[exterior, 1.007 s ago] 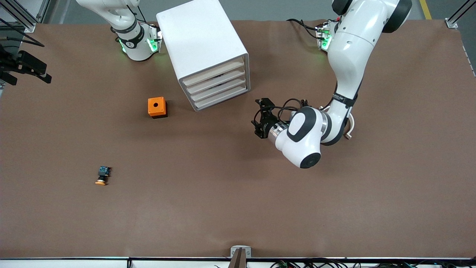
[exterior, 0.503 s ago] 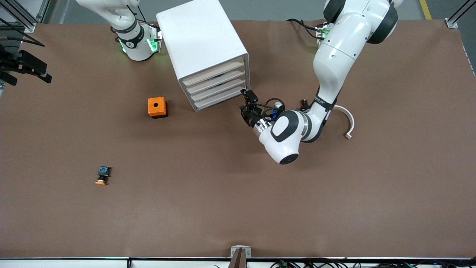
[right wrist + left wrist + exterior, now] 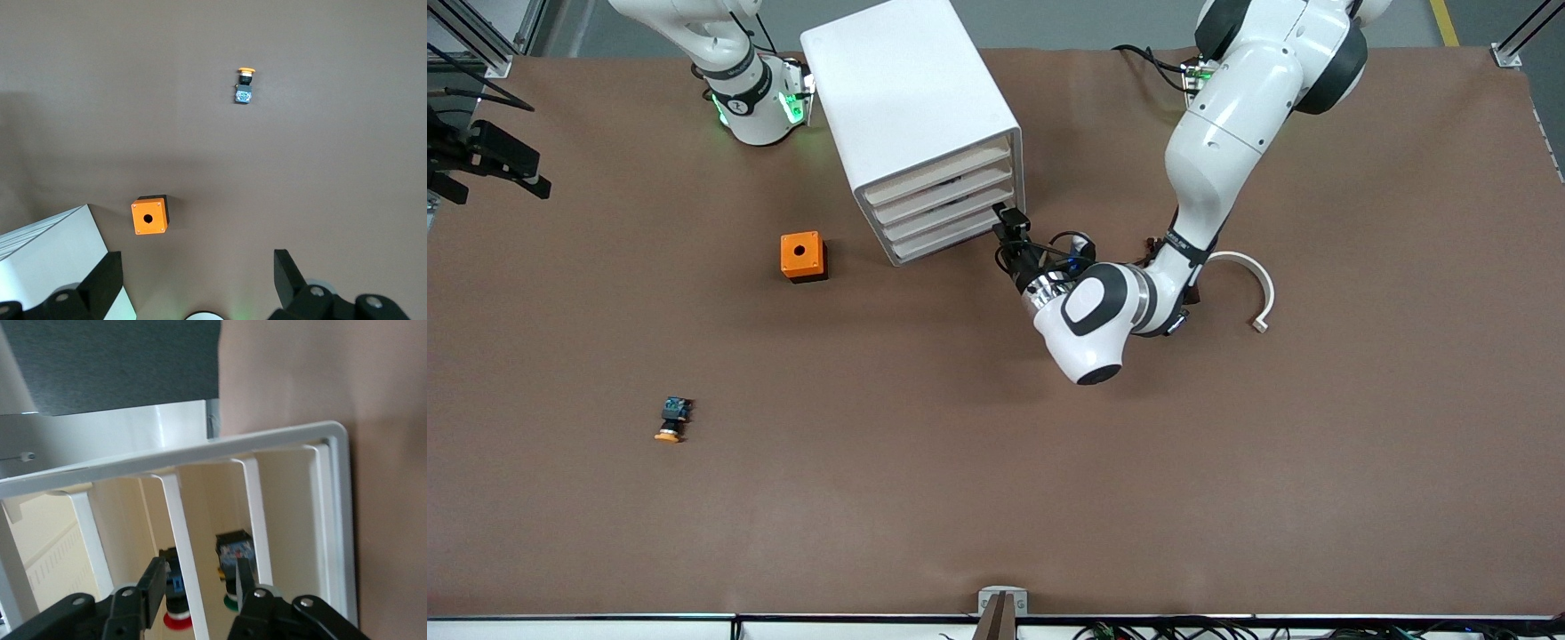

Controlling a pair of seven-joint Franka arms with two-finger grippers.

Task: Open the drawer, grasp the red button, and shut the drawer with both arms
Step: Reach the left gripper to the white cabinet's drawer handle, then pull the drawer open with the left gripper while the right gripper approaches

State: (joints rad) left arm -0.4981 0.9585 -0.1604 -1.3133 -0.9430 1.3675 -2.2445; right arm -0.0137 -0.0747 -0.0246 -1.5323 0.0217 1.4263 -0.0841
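The white cabinet (image 3: 911,116) stands near the right arm's base, and its four pale drawers (image 3: 943,209) sit flush. My left gripper (image 3: 1009,229) is at the drawer fronts, at the end nearer the left arm, low on the stack. In the left wrist view it (image 3: 198,583) is open, with a white rail (image 3: 180,533) of the cabinet front between its fingers. Past the rail lie the red-capped button (image 3: 177,617) and a green-capped one (image 3: 232,600) in neighbouring slots. My right gripper (image 3: 197,280) is open and empty, high over the table beside the cabinet.
An orange box with a hole (image 3: 803,256) sits beside the cabinet and also shows in the right wrist view (image 3: 149,215). An orange-capped button (image 3: 673,420) lies nearer the front camera. A white curved piece (image 3: 1258,284) lies by the left arm's elbow.
My left gripper has moved across the table up to the drawer fronts and turned to face them. The right arm has not moved.
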